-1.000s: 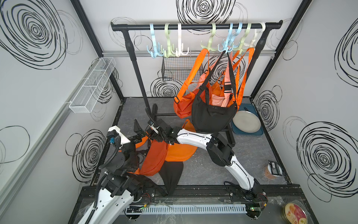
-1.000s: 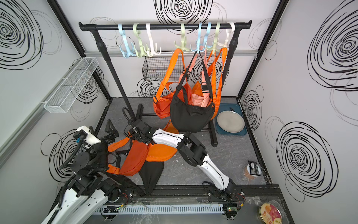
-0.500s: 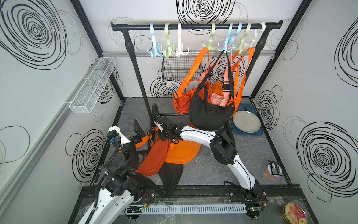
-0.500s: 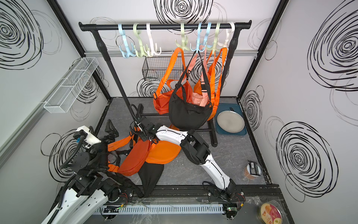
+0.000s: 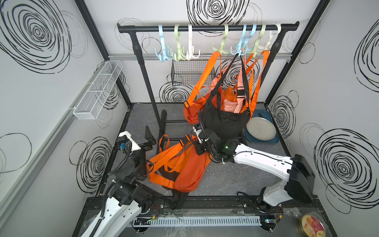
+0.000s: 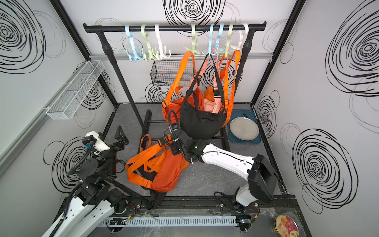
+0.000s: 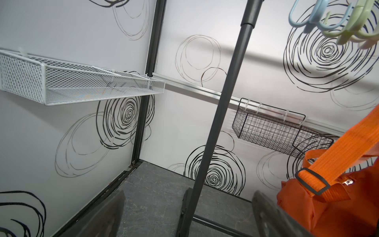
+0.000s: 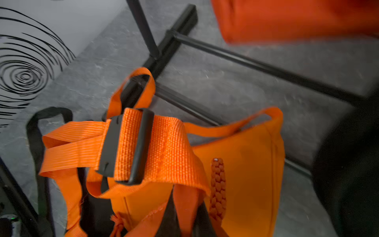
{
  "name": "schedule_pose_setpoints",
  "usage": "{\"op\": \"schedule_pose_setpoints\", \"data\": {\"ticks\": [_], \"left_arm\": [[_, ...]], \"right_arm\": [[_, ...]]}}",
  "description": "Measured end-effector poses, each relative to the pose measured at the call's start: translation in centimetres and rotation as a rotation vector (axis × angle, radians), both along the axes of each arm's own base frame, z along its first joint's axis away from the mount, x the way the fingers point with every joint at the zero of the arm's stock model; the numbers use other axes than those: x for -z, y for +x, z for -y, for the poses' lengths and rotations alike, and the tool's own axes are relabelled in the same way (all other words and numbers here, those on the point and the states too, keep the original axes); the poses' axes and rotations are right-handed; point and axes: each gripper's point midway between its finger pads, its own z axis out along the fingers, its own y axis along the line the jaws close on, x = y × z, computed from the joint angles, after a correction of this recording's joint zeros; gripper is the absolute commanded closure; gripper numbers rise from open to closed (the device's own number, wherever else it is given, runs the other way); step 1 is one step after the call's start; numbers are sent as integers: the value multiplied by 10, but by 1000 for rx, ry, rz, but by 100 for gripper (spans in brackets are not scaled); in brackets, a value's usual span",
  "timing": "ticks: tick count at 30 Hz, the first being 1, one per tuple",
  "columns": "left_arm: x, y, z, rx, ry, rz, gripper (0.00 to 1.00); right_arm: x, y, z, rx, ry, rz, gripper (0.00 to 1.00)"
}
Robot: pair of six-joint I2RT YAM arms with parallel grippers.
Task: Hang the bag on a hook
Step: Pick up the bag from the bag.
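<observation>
Orange bag [image 5: 184, 170] lies slumped on the grey surface [image 5: 235, 180], in front of the rack's base bars, between the 2 arms. A dark piece of fabric [image 5: 178, 197] shows under its front edge.

Handling, as judged: thin soft cloth, probably light. The body folds on itself, so it should sag and swing when raised. The only stiff part seen is the black buckle [image 8: 125, 143]. The long webbing strap [image 8: 164, 147] lies in loose loops over the body. Best hold is on the webbing, high on a loop, leaving an open bight for a hook.

Right pincer [image 5: 194, 143] sits at the bag's rear edge. In the right wrist view its fingers are nearly together, with orange webbing pinched between them. Left pincer [image 5: 148, 136] is spread wide, empty, pointing upward near the rack pole [image 5: 146, 82], apart from the bag.

Around:
- The rail [image 5: 205, 27] carries 8 hooks.
- 3 at one end are bare: blue hook [image 5: 163, 51], green hook [image 5: 177, 52], white hook [image 5: 191, 51].
- The other hooks are crowded with hung bags, among them a black bag [image 5: 223, 123] and a second orange one [image 5: 192, 110].

In the way:
- The black bag hangs just above the right arm's wrist, so a straight lift would likely brush it.
- The pole and base bars are close, and loose loops could snag there.

Plate [image 5: 260, 129] on its blue tray [image 5: 274, 140], wire basket [image 5: 192, 71] and white mesh shelf [image 5: 98, 90] sit well aside.
</observation>
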Motion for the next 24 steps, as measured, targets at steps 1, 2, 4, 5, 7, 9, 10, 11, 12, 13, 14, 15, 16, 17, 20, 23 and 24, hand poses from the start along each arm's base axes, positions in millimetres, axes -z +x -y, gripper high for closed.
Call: {"op": "schedule_pose_setpoints", "data": {"ticks": [1, 2, 4, 5, 7, 9, 10, 11, 12, 13, 14, 15, 16, 17, 20, 23, 24], "left_arm": [[2, 3, 3, 12, 6, -8, 1], [3, 5, 6, 23, 10, -16, 1], [7, 10, 12, 49, 18, -36, 1], [8, 12, 15, 61, 21, -44, 1], [11, 16, 21, 83, 28, -59, 1], [13, 18, 24, 98, 33, -69, 1], [13, 18, 25, 103, 36, -72, 1], [14, 19, 25, 106, 37, -73, 1], [14, 19, 26, 108, 39, -74, 1], [14, 19, 26, 108, 40, -74, 1], [14, 19, 26, 108, 40, -75, 1], [14, 19, 26, 108, 42, -76, 1], [14, 19, 26, 107, 43, -75, 1], [14, 19, 26, 107, 44, -75, 1], [14, 19, 26, 106, 49, -76, 1], [14, 19, 26, 105, 54, -77, 1], [14, 19, 26, 104, 55, -77, 1]], "right_arm": [[19, -8, 16, 22, -27, -34, 60], [36, -15, 31, 40, -58, -65, 54], [67, -30, 59, 78, -125, -135, 45], [75, -35, 67, 88, -151, -159, 43], [74, -38, 71, 73, -166, -157, 38], [59, -38, 58, 16, -135, -106, 37], [50, -39, 47, -32, -114, -74, 36], [42, -39, 37, -75, -97, -49, 36], [35, -40, 24, -125, -81, -23, 36], [28, -42, 10, -183, -69, -1, 36], [24, -44, -2, -229, -64, 21, 36], [22, -47, -16, -281, -71, 47, 37], [22, -52, -31, -343, -86, 75, 37], [24, -57, -42, -389, -104, 98, 39], [45, -73, -74, -513, -175, 141, 40], [77, -81, -81, -585, -266, 154, 41], [87, -80, -80, -593, -294, 161, 41]]}}
